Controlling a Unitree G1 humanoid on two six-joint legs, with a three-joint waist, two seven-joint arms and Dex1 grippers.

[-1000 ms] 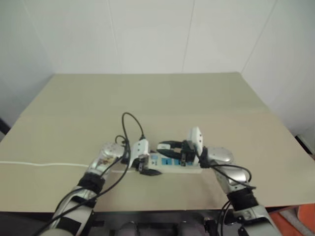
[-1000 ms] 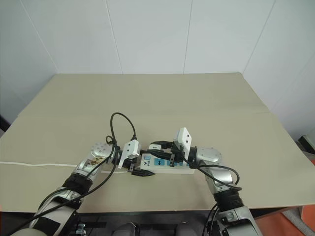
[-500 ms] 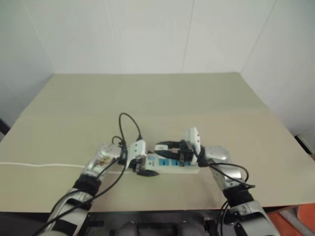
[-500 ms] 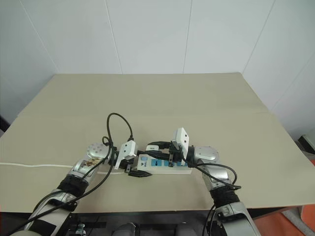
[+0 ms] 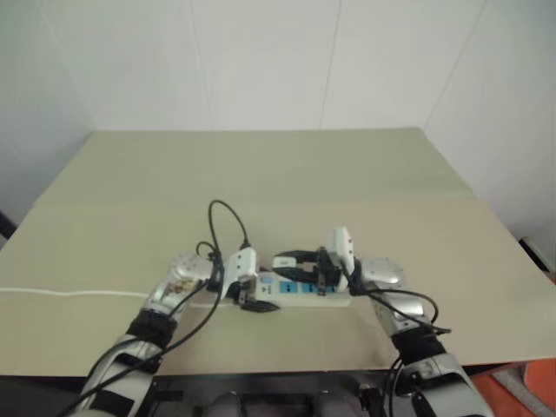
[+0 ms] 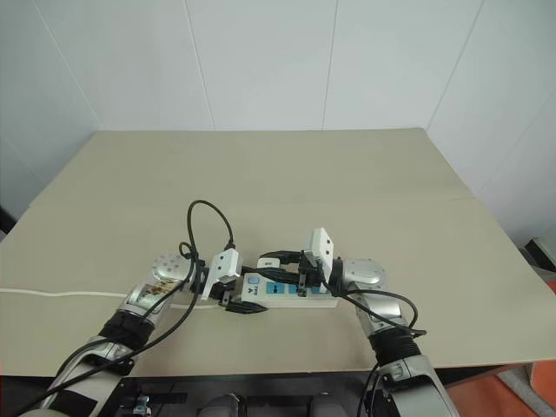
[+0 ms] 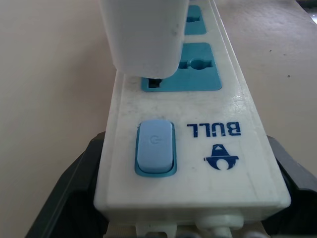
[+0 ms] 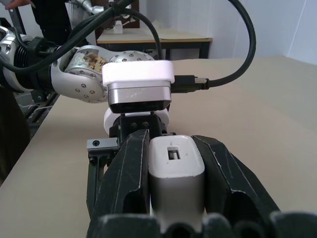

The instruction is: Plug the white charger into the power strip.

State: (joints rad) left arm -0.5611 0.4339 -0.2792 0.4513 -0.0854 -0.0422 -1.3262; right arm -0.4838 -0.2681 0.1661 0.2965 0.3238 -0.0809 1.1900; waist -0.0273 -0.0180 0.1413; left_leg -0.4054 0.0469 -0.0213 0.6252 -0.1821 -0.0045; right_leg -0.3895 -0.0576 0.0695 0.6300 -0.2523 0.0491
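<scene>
We see a white power strip [image 7: 198,148] with blue sockets, a light blue switch [image 7: 155,147] and dark blue letters. The charger [image 8: 176,173] is white. The table [image 6: 347,182] is tan.

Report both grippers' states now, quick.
Left gripper: shut on the switch end of the power strip.
Right gripper: shut on the white charger, which sits at the strip's first socket.

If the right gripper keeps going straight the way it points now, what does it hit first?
Probably the left gripper. The right gripper, shut on the white charger, faces it directly along the power strip, which the left one clamps at its switch end. Depth is unclear.
</scene>
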